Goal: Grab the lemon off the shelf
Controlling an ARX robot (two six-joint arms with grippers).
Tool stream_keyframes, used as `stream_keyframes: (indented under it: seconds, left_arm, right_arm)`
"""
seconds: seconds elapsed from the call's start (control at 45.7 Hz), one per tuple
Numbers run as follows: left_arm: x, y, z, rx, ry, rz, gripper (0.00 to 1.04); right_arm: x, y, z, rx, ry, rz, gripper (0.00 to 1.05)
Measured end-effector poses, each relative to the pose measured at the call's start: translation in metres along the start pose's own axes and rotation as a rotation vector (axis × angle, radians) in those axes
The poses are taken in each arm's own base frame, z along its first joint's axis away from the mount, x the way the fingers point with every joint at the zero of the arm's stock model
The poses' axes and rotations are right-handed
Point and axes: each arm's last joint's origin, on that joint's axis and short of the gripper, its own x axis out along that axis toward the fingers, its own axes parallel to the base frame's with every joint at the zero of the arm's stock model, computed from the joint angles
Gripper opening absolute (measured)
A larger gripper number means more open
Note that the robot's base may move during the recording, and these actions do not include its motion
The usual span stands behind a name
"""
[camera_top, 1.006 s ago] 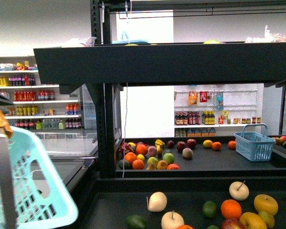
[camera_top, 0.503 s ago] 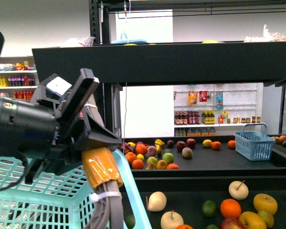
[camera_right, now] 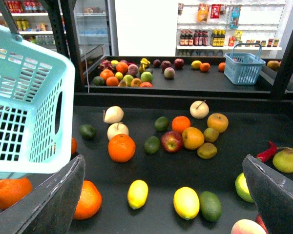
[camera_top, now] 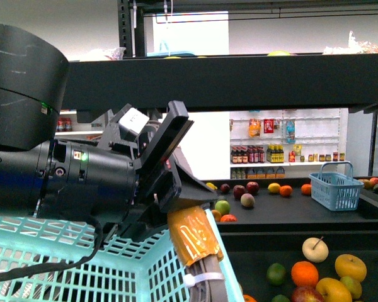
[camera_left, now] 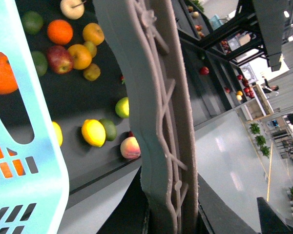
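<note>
The lemon lies near the shelf's front edge, just beside a green fruit. The right tool is spread wide; it should come down straddling the lemon alone. The left tool grips the turquoise basket, though I cannot tell by which part.

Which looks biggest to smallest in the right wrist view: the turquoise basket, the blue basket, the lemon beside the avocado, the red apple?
1. turquoise basket, nearest the camera
2. blue basket, far back
3. lemon
4. red apple, slightly smaller but farther off, so unsure
</note>
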Motion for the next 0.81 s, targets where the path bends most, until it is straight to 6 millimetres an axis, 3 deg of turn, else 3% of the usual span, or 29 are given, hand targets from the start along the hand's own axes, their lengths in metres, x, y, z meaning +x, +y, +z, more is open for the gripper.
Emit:
stream_keyframes:
  seconds: [0.197, 0.241, 0.306, 0.394, 0.503, 0.569, 0.7, 0.809]
  left_arm:
    - [0.004, -0.008, 0.001, 0.012, -0.025, -0.035, 0.11]
    - [0.004, -0.009, 0.001, 0.011, -0.025, -0.037, 0.11]
    - [0.004, -0.009, 0.001, 0.009, -0.023, -0.039, 0.11]
    - [0.004, -0.009, 0.001, 0.006, -0.028, -0.033, 0.11]
    - [0.004, -0.009, 0.001, 0.006, -0.027, -0.034, 0.11]
    - [0.005, -0.008, 0.001, 0.005, -0.027, -0.033, 0.11]
    - [0.005, -0.009, 0.001, 0.005, -0.024, -0.037, 0.11]
    - [0.005, -0.008, 0.000, 0.002, -0.025, -0.034, 0.11]
  right_arm:
    - [0.000, 0.000, 0.000, 0.000, 0.000, -0.006, 0.97]
    - [0.002, 0.000, -0.001, 0.009, 0.020, -0.090, 0.97]
    - [0.010, -0.002, -0.001, 0.016, 0.062, -0.268, 0.97]
    - [0.029, -0.010, 0.007, 0.033, 0.094, -0.292, 0.97]
    - [0.072, -0.029, 0.026, 0.074, 0.140, -0.267, 0.97]
    - [0.104, -0.040, 0.028, 0.109, 0.227, -0.223, 0.97]
    - [0.179, -0.055, -0.002, 0.211, 0.497, -0.085, 0.97]
    - [0.229, -0.056, -0.020, 0.204, 0.596, -0.014, 0.97]
